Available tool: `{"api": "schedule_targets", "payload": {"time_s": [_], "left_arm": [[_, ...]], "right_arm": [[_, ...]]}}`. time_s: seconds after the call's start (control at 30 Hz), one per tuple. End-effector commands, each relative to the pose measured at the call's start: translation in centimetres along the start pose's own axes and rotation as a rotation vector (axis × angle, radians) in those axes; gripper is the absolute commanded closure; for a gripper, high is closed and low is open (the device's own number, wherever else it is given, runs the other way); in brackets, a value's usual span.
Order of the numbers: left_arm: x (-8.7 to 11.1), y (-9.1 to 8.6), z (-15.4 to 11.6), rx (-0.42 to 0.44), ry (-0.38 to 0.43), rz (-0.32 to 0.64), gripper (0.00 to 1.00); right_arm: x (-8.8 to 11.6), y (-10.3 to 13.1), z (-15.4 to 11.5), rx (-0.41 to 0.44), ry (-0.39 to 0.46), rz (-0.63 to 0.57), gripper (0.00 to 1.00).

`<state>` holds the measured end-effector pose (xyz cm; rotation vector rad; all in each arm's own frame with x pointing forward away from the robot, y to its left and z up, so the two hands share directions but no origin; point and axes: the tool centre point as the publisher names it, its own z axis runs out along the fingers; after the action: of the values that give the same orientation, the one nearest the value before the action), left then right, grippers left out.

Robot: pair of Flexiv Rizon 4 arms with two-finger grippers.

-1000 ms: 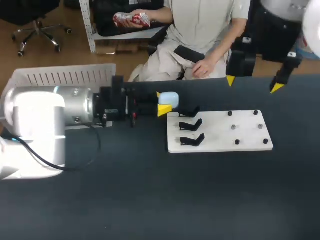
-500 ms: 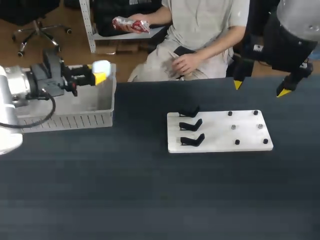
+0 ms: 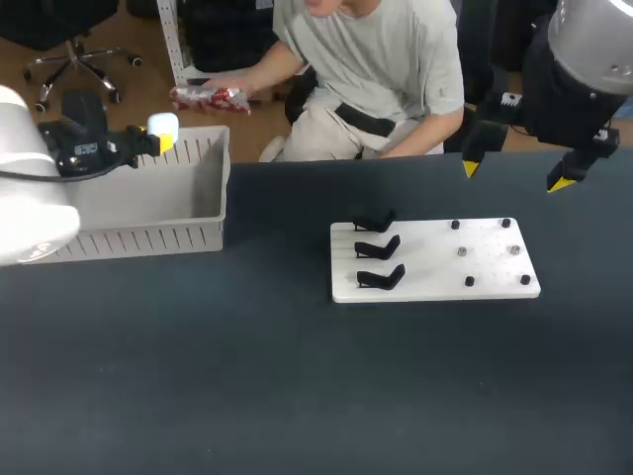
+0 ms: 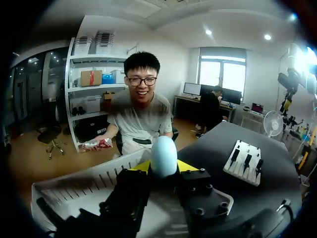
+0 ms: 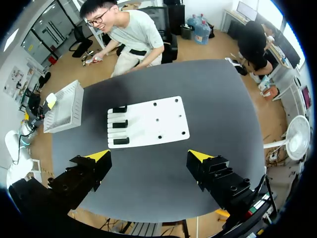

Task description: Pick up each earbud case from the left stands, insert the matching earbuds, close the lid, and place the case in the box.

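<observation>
Operator, you are looking at the pale earbud case (image 4: 164,156) standing on end in your left gripper (image 4: 163,165). In the left wrist view its long axis is running out along the fingers, with the rounded end pointing away from the wrist. In the head view the case (image 3: 163,125) is showing only as a small bright blob, so you are not getting its axis there. You cannot tell from either view whether the lid is shut. The gripper body is hiding the case's lower part.

The yellow fingertips (image 4: 141,166) are pressing the case from both sides, so the left gripper (image 3: 158,137) is clamping it. It is hanging over the grey box (image 3: 148,237) at the table's left, near the box's far rim.

Your right gripper (image 3: 515,175) is hovering beyond the white stand board (image 3: 435,259) with its fingers spread wide apart. Three black stands (image 3: 377,247) are lining the board's left edge.
</observation>
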<state>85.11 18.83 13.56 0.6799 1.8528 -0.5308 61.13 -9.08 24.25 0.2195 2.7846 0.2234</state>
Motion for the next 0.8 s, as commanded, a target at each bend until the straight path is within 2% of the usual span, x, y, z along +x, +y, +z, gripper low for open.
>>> {"api": "schedule_targets", "payload": {"time_s": [0.03,0.07,0.2,0.33,0.43,0.63,0.8], "left_arm": [[-0.3,-1.0,-0.1,-0.086,0.049,0.017,0.07],[-0.2,-1.2,-0.3,-0.085,0.048,0.019,0.00],[-0.6,-2.0,-1.6,-0.095,0.043,0.038,0.00],[-2.0,-3.4,-3.4,-0.121,0.050,0.099,0.00],[-3.0,-4.2,-4.9,-0.138,0.026,0.100,0.00],[-5.7,-6.4,-7.1,-0.120,-0.016,0.231,0.00],[-5.7,-6.4,-7.1,-0.120,-0.016,0.231,0.00]], "right_arm": [[0.3,-0.1,0.0,-0.001,-0.015,0.003,0.00],[0.3,-0.1,0.0,-0.001,-0.015,0.003,0.00],[0.3,-0.1,0.0,-0.001,-0.015,0.003,0.00],[0.3,-0.1,0.0,-0.001,-0.015,0.003,0.00],[0.3,-0.1,0.0,-0.001,-0.015,0.003,0.00],[0.3,-0.1,0.0,-0.001,-0.015,0.003,0.00],[0.3,-0.1,0.0,-0.001,-0.015,0.003,0.00]]}}
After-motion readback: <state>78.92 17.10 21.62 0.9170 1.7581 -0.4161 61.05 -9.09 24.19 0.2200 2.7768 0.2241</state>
